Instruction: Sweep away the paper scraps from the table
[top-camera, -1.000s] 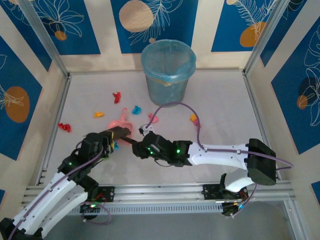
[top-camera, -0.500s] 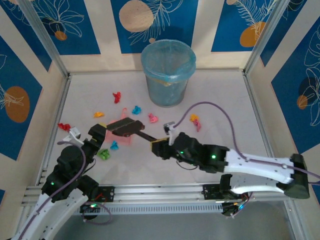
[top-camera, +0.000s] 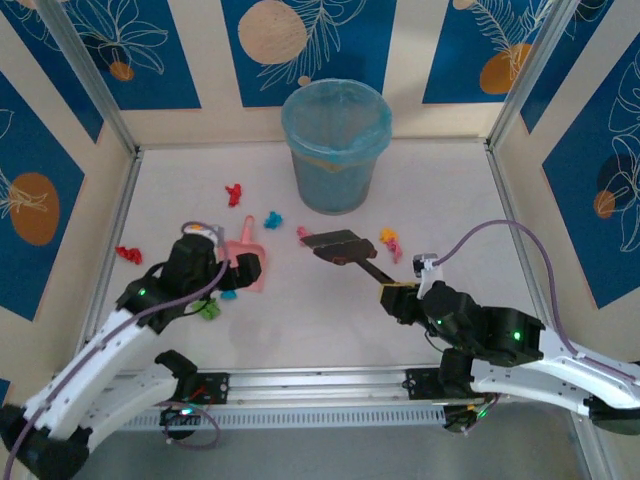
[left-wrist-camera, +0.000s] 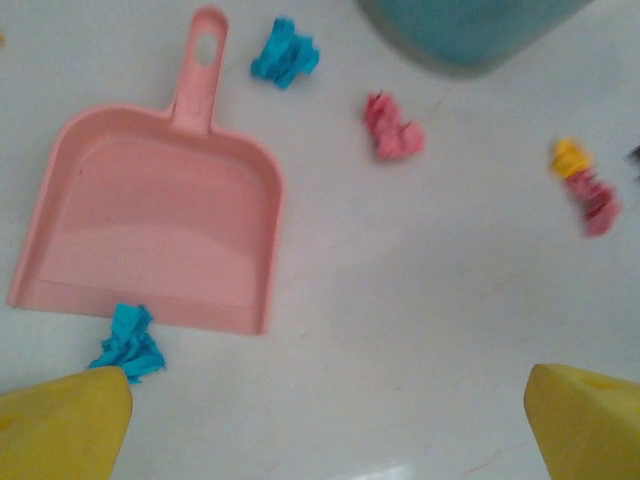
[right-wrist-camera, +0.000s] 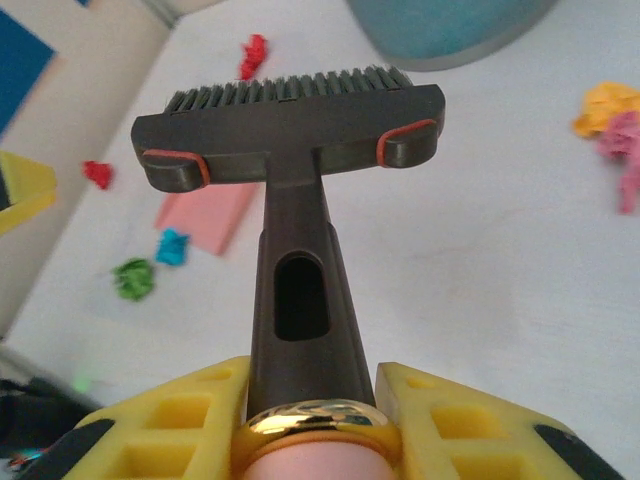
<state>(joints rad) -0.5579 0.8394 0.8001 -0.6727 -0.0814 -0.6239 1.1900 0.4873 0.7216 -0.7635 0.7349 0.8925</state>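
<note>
Left gripper (left-wrist-camera: 325, 425), jaws released, hangs by the dustpan (left-wrist-camera: 150, 230). Right gripper (right-wrist-camera: 315, 400) clenches the brush (right-wrist-camera: 290, 110); the nearest paper scraps (top-camera: 303, 235) lie at its twelve o'clock.

Left gripper (left-wrist-camera: 325, 430) spread wide, right gripper (right-wrist-camera: 312, 395) clamped on brush (right-wrist-camera: 290, 125) handle

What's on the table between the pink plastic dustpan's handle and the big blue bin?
One crumpled blue paper scrap, right beside the handle of the pink plastic dustpan, on the side facing the translucent blue bin. The left wrist view shows it clearly.
</note>
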